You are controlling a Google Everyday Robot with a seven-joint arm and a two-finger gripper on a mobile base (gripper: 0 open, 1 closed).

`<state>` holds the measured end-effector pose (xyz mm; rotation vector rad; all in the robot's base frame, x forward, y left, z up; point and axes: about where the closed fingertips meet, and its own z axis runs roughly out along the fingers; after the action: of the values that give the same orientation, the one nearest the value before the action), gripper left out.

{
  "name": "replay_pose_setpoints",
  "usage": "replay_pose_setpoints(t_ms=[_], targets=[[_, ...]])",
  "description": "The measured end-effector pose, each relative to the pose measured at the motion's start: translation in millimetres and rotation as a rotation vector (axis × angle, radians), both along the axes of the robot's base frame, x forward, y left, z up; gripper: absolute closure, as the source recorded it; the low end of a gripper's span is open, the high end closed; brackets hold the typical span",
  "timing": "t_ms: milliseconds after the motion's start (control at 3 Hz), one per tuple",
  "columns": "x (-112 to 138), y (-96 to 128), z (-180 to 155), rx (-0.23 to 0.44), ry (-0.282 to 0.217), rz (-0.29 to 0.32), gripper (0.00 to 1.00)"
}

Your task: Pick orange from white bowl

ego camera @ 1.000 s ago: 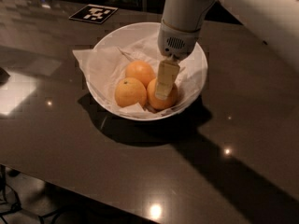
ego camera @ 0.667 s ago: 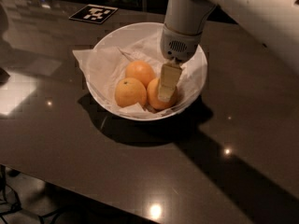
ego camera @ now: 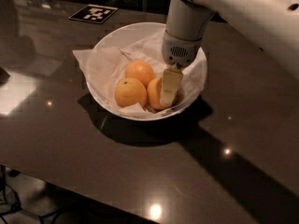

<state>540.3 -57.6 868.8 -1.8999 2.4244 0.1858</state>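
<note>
Table: dark, glossy, w/ light spots reflected. 1 arm, white, is seen entering from the far upper corner; its grey wrist housing is positioned over the bowl, pointed down.

Bowl: white, wide, shallow, set on the table toward the far side. It is lined w/ a crumpled white napkin, 1 corner of which is draped over the rim.

Tag: black-and-white square, flat on the table beyond the bowl, not touching it.

Gripper: lowered into the bowl, pale tip laid against the front of the orange. Gripper state: cannot be told, since its far side is hidden.

3 fruit noted in the bowl, all resting on the napkin. The orange sits on the arm's side, partly covered by the gripper. Dotted orange: touching it, nearer the front rim, w/ a dark stem mark on top. Rear orange: behind the 2, plain skin.
</note>
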Motion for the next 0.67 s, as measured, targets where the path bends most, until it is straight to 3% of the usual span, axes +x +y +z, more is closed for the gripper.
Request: replay_pose_setpoints(t_ms=[667], targets=[[0.3, 4.6, -17.5, 0.007, 0.049, 0.025, 0.31]])
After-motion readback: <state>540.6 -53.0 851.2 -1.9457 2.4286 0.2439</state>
